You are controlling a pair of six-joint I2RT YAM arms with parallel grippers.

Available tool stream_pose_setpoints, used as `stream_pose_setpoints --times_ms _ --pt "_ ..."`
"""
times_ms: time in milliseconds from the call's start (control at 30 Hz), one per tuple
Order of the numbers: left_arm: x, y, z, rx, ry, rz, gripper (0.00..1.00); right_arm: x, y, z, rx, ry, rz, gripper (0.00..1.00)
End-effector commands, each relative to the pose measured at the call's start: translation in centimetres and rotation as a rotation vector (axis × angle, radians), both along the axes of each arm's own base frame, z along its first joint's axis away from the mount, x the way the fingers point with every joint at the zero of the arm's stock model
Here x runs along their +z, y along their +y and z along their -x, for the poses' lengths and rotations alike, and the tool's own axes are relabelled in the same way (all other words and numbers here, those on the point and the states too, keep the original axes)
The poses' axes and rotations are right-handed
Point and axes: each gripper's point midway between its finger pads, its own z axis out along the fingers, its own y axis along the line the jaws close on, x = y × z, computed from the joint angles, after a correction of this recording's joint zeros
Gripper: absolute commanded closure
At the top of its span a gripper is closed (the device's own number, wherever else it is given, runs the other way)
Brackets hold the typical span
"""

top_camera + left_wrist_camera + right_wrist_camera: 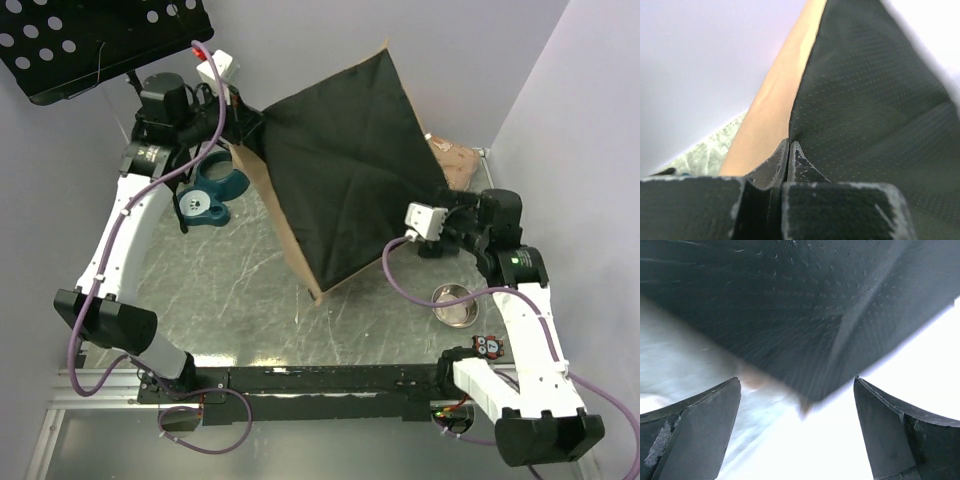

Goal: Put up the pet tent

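The pet tent stands tipped on its side, its black base panel facing up and toward me, with tan fabric along its lower left edge. My left gripper is shut on the tent's left corner. In the left wrist view the gripper has its jaws pressed together where the tan fabric meets the black panel. My right gripper is open beside the tent's right corner. In the right wrist view this gripper is wide open, with the corner of the black panel between the fingers, untouched.
A blue double pet bowl sits left of the tent. A steel bowl lies near the right arm. A pinkish plush cushion lies behind the tent's right corner. A black perforated stand overhangs the far left.
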Motion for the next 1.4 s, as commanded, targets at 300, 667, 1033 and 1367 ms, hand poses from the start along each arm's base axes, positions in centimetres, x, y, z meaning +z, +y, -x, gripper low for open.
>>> stream_pose_setpoints --times_ms 300,667,1033,1367 --pt "0.2 -2.2 0.5 0.315 0.119 0.185 0.99 4.7 5.8 11.5 0.147 0.193 -0.515 0.0" --pt "0.3 -9.4 9.2 -0.068 0.114 0.116 0.99 18.9 14.8 4.3 0.401 0.043 -0.911 0.0" --pt "-0.6 -9.8 16.1 -0.476 -0.178 -0.194 0.99 15.5 20.5 0.6 0.561 -0.084 -0.672 0.0" --pt "0.2 -11.5 18.0 -0.503 -0.236 -0.239 0.99 9.0 24.0 3.3 0.652 0.141 -0.543 0.26"
